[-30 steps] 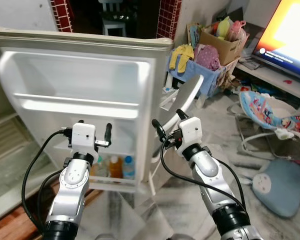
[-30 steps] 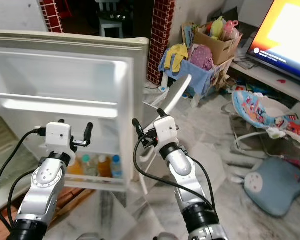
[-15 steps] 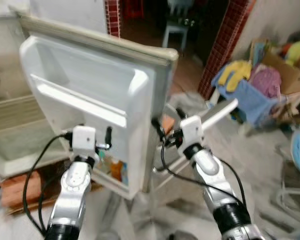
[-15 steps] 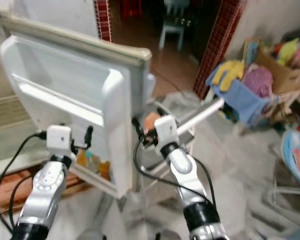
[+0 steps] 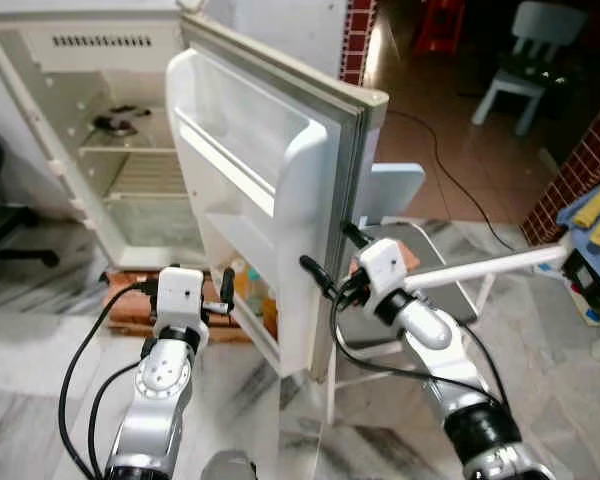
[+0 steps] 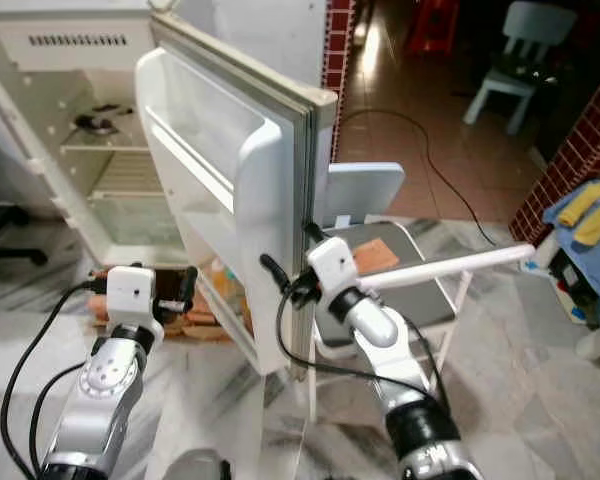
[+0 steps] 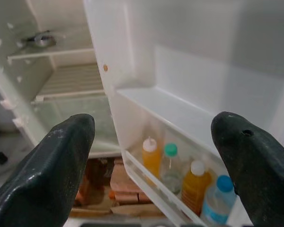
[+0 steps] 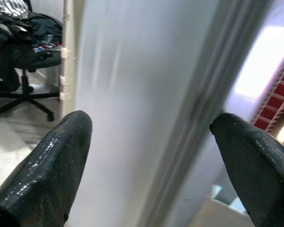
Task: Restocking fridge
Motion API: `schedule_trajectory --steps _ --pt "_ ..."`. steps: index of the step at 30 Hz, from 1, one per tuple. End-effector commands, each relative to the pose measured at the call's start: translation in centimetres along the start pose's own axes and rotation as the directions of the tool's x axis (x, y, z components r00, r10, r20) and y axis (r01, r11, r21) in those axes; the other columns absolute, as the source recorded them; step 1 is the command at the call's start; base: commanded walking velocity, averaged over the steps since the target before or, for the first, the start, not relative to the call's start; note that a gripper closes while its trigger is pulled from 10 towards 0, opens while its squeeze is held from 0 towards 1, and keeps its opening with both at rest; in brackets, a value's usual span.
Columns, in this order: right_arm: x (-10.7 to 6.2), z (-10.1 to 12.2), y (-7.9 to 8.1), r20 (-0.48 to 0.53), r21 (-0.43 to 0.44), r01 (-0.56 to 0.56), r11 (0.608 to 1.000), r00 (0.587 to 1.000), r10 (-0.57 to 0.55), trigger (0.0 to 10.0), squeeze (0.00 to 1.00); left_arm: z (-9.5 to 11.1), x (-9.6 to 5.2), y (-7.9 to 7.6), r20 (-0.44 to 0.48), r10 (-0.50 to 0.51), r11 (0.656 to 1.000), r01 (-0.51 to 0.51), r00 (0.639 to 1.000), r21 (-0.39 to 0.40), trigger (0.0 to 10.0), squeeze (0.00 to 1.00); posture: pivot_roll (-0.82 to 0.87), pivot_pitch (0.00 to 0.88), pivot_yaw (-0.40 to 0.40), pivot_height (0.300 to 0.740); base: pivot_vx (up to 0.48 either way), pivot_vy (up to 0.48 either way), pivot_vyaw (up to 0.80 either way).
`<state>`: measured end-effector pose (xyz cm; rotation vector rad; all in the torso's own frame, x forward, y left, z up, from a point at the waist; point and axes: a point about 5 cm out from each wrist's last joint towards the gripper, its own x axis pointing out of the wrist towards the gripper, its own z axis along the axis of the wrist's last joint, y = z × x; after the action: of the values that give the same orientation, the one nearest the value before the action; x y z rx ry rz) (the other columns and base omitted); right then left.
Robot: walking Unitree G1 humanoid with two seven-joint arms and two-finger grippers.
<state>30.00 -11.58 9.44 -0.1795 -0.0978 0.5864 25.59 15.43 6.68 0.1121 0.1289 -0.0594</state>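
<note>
Left gripper [image 5: 193, 296] at 8 o'clock: fingers spread wide, holding nothing. Right gripper [image 5: 328, 260] at 5 o'clock: equally wide, nothing held, beside the fridge door [image 5: 280, 190] edge. Bottles [image 7: 180, 177] occupy the lowest door shelf. Fridge cabinet [image 5: 75, 120] stands open at 10 o'clock.

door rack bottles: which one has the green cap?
The clear bottle, second in the row on the fridge door's bottom rack. Its neighbours are orange bottles with white caps; the end bottle has a blue cap.

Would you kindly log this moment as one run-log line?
fridge door: open | bottles: bottom door shelf | left gripper: open, empty | right gripper: open, at door edge
</note>
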Motion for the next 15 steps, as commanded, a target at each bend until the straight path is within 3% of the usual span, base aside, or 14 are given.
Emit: schedule_trajectory --steps 1,5,9,15 --pt "0.5 0.4 -0.9 0.016 -0.028 0.035 0.999 0.999 -0.035 10.0 0.0 -0.6 -0.5 0.2 -0.04 0.006 1.0 -0.006 0.999 -0.004 10.0 0.0 0.14 0.0 -0.017 0.74 0.0 0.0 0.79" --pt "0.6 0.5 -1.6 0.016 -0.032 0.096 0.995 0.995 -0.095 10.0 0.0 -2.1 -1.2 -0.1 -0.14 -0.016 1.0 0.013 0.99 -0.022 10.0 0.0 0.14 0.0 -0.018 0.74 0.0 0.0 0.79" --pt "0.6 0.5 -1.7 0.019 -0.019 0.096 0.995 0.995 -0.095 10.0 0.0 -3.6 -2.1 -1.6 -0.237 -0.164 0.986 0.155 0.958 -0.057 10.0 0.0 0.15 0.0 -0.018 0.74 0.0 0.0 0.79" --pt "0.2 0.0 -1.6 0.002 0.002 0.055 0.999 0.998 -0.055 10.0 0.0 -4.3 -2.3 -2.0 -0.271 -0.206 0.978 0.203 0.94 -0.038 10.0 0.0 0.14 0.0 -0.013 0.74 0.0 0.0 0.79"
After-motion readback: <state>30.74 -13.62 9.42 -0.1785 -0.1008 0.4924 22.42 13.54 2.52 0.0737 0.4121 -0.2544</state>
